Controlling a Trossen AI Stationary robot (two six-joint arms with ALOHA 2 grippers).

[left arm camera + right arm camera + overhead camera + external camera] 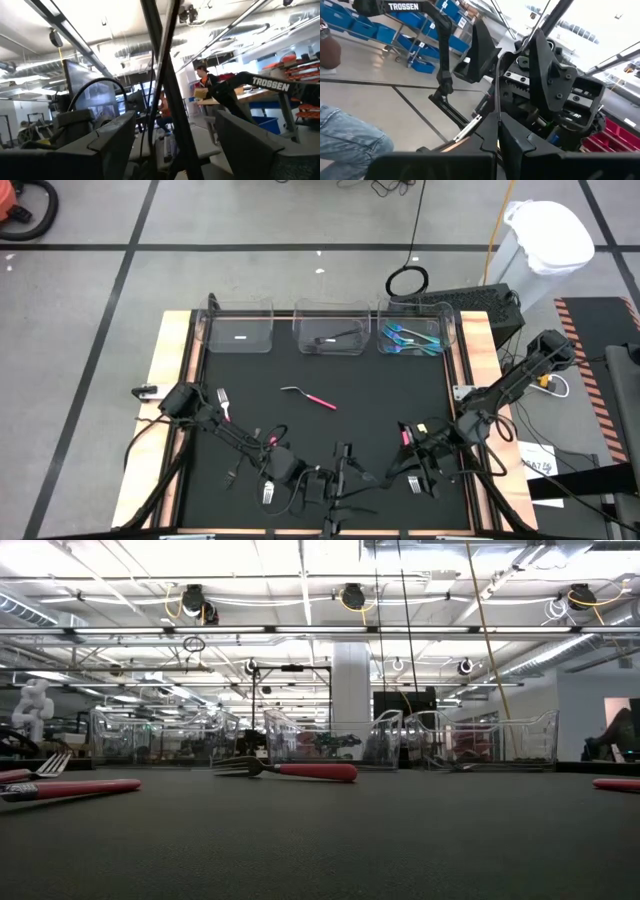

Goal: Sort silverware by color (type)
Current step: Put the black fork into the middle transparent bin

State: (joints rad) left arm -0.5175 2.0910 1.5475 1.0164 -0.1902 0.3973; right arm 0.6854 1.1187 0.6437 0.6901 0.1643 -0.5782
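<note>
A: What have you got on your screens?

B: From overhead I see the black worktop (320,430) with three clear bins along its far edge. The left bin (238,332) holds something small and pale that I can't make out. The middle bin (335,335) has the black cutlery (338,337) in it, and the right bin (415,335) has the teal cutlery (412,340).

A: And the pink pieces?

B: One pink-handled fork (310,396) lies alone near the middle of the worktop, handle toward the right arm's side. In the table-level view it lies flat with its tines pointing left (285,770). Another pink fork (223,402) lies by the left edge, next to the left arm. There are more pink handles near the front, partly hidden under the arms, so I can't count them.

A: Where are the arms?

B: Both are folded down low at the front edge. The left gripper (340,470) is near the front centre, and my wrist camera shows its jaws spread apart with nothing between them, pointing up into the room. The right gripper (418,470) sits at the front right, its jaws clenched together and holding a thin dark piece of cutlery.

A: Anyone nearby?

B: A person (202,82) stands at a bench in the background of the left wrist view.
</note>
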